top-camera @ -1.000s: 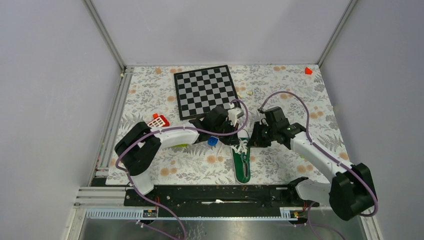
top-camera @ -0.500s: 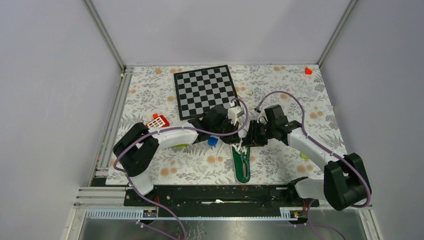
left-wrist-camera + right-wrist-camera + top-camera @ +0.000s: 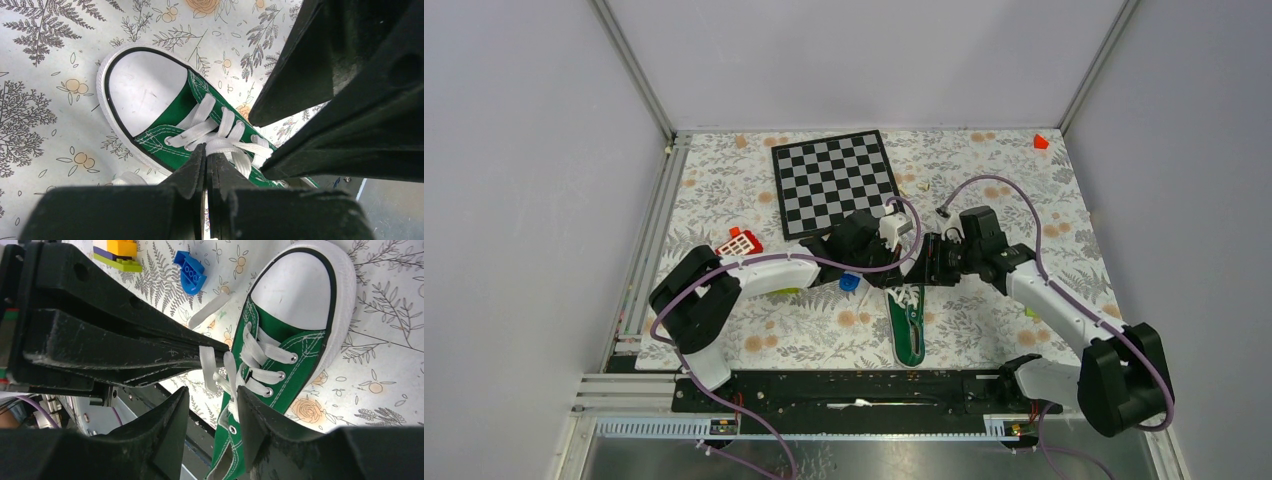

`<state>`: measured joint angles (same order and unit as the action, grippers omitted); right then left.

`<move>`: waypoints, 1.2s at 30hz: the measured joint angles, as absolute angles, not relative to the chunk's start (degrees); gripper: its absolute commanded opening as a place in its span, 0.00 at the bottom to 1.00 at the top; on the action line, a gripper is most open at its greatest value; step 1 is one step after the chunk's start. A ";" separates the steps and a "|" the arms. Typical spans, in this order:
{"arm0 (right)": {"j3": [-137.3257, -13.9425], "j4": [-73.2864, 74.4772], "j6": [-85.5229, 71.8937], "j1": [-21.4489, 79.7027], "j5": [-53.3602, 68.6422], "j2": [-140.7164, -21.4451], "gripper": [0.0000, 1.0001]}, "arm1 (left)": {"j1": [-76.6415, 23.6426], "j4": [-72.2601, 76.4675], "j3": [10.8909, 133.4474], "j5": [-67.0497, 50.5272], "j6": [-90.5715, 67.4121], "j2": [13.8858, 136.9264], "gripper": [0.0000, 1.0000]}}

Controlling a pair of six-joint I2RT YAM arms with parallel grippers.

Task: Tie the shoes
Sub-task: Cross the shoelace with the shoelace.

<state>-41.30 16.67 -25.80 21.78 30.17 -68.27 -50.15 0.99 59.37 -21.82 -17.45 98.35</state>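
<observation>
Left wrist view: the left gripper [image 3: 206, 152], fingers pressed together, pinches a strand of the white laces [image 3: 197, 131] just above the tongue of the green sneaker [image 3: 172, 114]. It holds the strand up off the eyelets, apparently so that it is taut and within the other arm's reach. The sneaker sits on its sole on the flowered table cover [image 3: 40, 60]. In the overhead picture it lies between the two arms, heel toward their bases. From the opposite side the right gripper [image 3: 212, 390] hangs over the lacing with fingers spread and a strand in the gap. Whether either pad touches that strand cannot be told. No bow shows, so the knot is judged barely begun. A blue brick [image 3: 190, 272] lies near the toe.
</observation>
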 measured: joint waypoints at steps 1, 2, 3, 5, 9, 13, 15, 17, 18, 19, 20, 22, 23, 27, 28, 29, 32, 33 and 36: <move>-41.30 16.43 -25.78 21.78 30.33 -68.75 0.45 | -50.15 0.97 59.37 -21.82 -17.43 98.35 0.00; -41.30 16.08 -25.78 21.76 30.74 -69.36 0.44 | -50.15 0.97 59.37 -21.85 -17.39 98.35 0.00; -41.30 15.79 -25.76 21.74 31.11 -70.02 0.43 | -50.15 0.97 59.37 -21.85 -17.34 98.35 0.00; -41.34 15.51 -25.78 21.74 31.51 -71.00 0.40 | -50.15 0.97 59.37 -21.85 -17.32 98.35 0.00; -42.02 14.63 -25.89 21.74 32.69 -72.44 0.30 | -50.15 0.95 59.37 -21.91 -17.30 98.35 0.00; -43.31 13.26 -25.91 21.74 32.75 -73.43 0.09 | -50.15 0.95 59.37 -22.06 -17.30 98.35 0.00; -43.66 12.58 -26.02 21.74 32.84 -73.80 0.00 | -50.15 0.95 59.37 -22.06 -17.30 98.35 0.00; -43.90 12.19 -26.20 21.74 33.15 -74.46 0.00 | -50.15 0.93 59.37 -22.09 -17.30 98.35 0.00; -43.92 12.08 -26.22 21.71 33.15 -74.70 0.00 | -50.13 0.80 59.37 -22.09 -17.32 98.35 0.00; -43.92 12.03 -26.26 21.71 33.15 -74.91 0.00 | -50.13 0.62 59.37 -22.11 -17.32 98.35 0.00; -43.92 12.03 -26.28 21.71 33.10 -75.02 0.00 | -50.15 0.49 59.37 -22.17 -17.32 98.35 0.00; -43.92 11.88 -26.35 21.69 32.84 -74.96 0.00 | -50.15 0.47 59.40 -22.31 -17.32 98.35 0.00; -43.90 11.66 -26.41 21.69 32.45 -74.87 0.00 | -50.15 0.45 59.42 -22.37 -17.32 98.35 0.00; -42.35 10.48 -27.31 21.69 30.28 -72.73 0.00 | -50.15 0.32 59.46 -22.52 -17.34 98.35 0.00; -41.80 10.31 -27.51 21.69 29.50 -71.90 0.00 | -50.15 0.19 59.46 -22.52 -17.34 98.37 0.00; -41.21 10.11 -27.81 21.69 28.91 -70.98 0.00 | -50.15 0.01 59.51 -22.52 -17.34 98.37 0.02; -39.57 9.74 -28.40 21.69 26.63 -68.49 0.00 | -50.15 -0.25 59.59 -22.55 -17.34 98.39 0.05; -39.05 9.72 -28.58 21.69 26.11 -67.72 0.00 | -50.15 -0.40 59.66 -22.55 -17.34 98.41 0.06; -37.52 9.76 -28.84 21.69 24.62 -65.52 0.00 | -50.15 -0.80 60.01 -22.48 -17.37 98.50 0.09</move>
<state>-37.52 9.76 -28.84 21.69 24.62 -65.52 -50.15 -0.80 60.01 -22.48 -17.37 98.50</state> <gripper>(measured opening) 0.016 0.067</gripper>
